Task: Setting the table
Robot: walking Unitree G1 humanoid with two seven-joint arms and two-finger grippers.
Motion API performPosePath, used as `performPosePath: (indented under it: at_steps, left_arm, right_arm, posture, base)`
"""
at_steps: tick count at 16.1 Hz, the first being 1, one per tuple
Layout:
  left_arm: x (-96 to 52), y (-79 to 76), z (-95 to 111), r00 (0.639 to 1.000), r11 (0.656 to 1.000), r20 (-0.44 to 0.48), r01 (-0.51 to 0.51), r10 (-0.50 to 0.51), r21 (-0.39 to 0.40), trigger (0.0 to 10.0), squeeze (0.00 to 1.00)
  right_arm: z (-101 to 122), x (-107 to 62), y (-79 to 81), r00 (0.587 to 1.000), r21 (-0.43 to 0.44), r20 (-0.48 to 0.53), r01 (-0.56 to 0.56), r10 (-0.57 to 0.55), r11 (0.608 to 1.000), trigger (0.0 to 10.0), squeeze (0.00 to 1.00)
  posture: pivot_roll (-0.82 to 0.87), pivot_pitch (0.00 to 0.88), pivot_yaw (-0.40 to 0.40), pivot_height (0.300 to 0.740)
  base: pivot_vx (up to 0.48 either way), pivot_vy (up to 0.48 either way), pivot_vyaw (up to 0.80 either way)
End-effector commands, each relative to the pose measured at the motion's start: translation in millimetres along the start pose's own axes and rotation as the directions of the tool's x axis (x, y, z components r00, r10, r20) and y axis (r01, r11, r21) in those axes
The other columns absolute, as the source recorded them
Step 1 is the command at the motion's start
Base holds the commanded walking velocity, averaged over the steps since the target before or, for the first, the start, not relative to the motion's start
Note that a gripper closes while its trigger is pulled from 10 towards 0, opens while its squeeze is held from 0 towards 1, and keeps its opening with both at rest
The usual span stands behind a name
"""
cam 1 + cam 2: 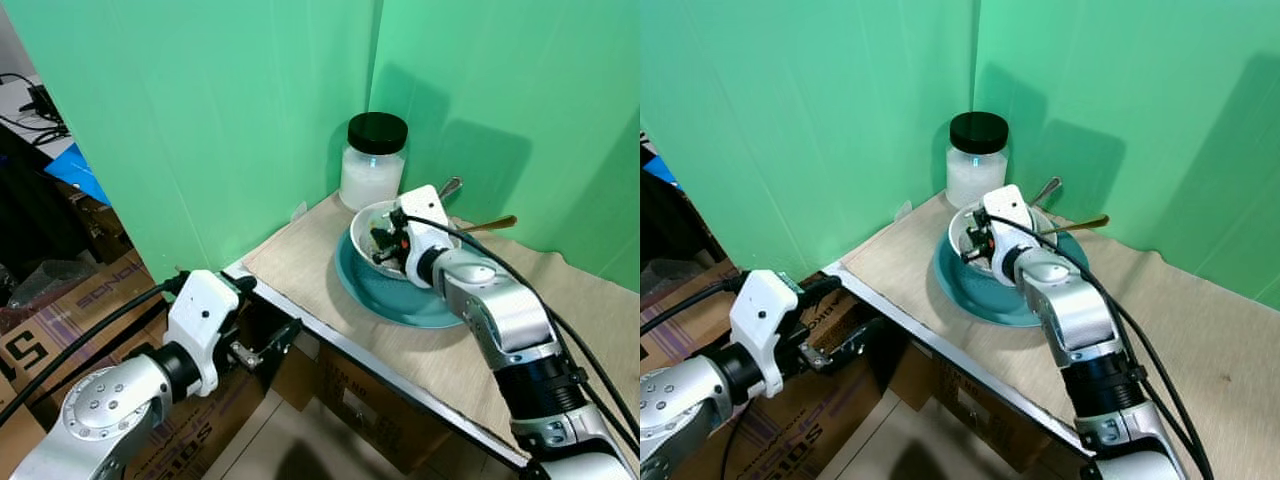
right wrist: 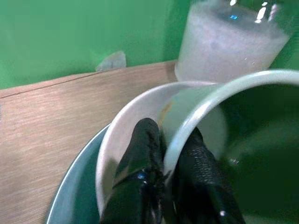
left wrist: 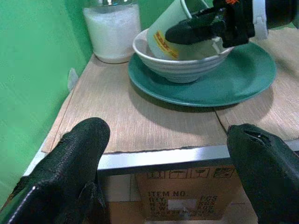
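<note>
So our right gripper [image 2: 175, 172] is down inside the white bowl [image 3: 187, 70], and its two black fingers [image 2: 140, 158] are pinched onto the rim of a cup [image 3: 170, 30], one finger outside the wall and one inside. The cup is pale outside with a yellow-and-red label, dark green inside, and it sits tilted in the bowl rather than upright. Pretty tight grip as far as we can see, no gap between fingers and cup wall.

The bowl sits on a teal plate [image 1: 390, 295], and the plate is on the light wood-grain table [image 1: 300, 265], near the back corner where the green walls [image 1: 200, 120] meet. Just behind the plate there's a jar [image 1: 373, 160] of something white with a black lid, close to the bowl but we can't tell if it's touching. A couple of utensil handles, one silver [image 1: 450, 186] and one gold-ish [image 1: 490, 224], poke out behind our right wrist; what they rest on is hidden.

Our left gripper [image 3: 163, 172] hangs off the table, above and in front of its metal edge [image 3: 163, 158], fingers spread wide apart with nothing between them. Under the table we've got cardboard boxes [image 1: 830, 400], and a few more off to the left on the floor.
</note>
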State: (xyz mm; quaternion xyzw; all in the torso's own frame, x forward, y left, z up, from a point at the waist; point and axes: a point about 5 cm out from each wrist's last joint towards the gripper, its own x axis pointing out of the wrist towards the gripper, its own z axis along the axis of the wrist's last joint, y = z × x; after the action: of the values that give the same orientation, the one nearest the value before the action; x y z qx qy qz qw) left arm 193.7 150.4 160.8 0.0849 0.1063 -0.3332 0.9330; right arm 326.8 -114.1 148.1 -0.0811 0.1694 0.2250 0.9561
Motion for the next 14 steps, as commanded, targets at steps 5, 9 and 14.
performPosePath:
  at_steps: [5, 9, 14]
  left_arm:
    - [-1.6, -2.4, 3, 1.0, 1.0, 0.009, 0.023, -0.023, 0.017, 10.0, 0.0]
    - [0.2, 5.8, 8, 0.999, 1.0, 0.042, -0.004, 0.003, 0.021, 10.0, 0.0]
    - [12.3, 16.9, 23, 0.978, 0.989, 0.148, -0.144, 0.146, -0.028, 10.0, 0.0]
  right_arm:
    - [28, -10.8, -0.9, 0.995, 0.042, 0.095, -0.031, 0.027, 0.999, 0.0, 0.0]
    - [64, -38.5, -4.0, 0.958, 0.026, 0.28, -0.067, 0.057, 0.997, 0.0, 0.0]
    - [68, -74.0, -14.2, 0.901, 0.015, 0.434, 0.006, -0.012, 1.0, 10.0, 0.0]
  posture:
    - [-0.01, 0.0, 0.02, 0.74]
    - [-0.02, 0.0, 0.026, 0.74]
    - [-0.05, 0.0, 0.029, 0.74]
  base:
    - [0.0, 0.0, 0.0]
    - [0.0, 0.0, 0.0]
    - [0.0, 0.0, 0.0]
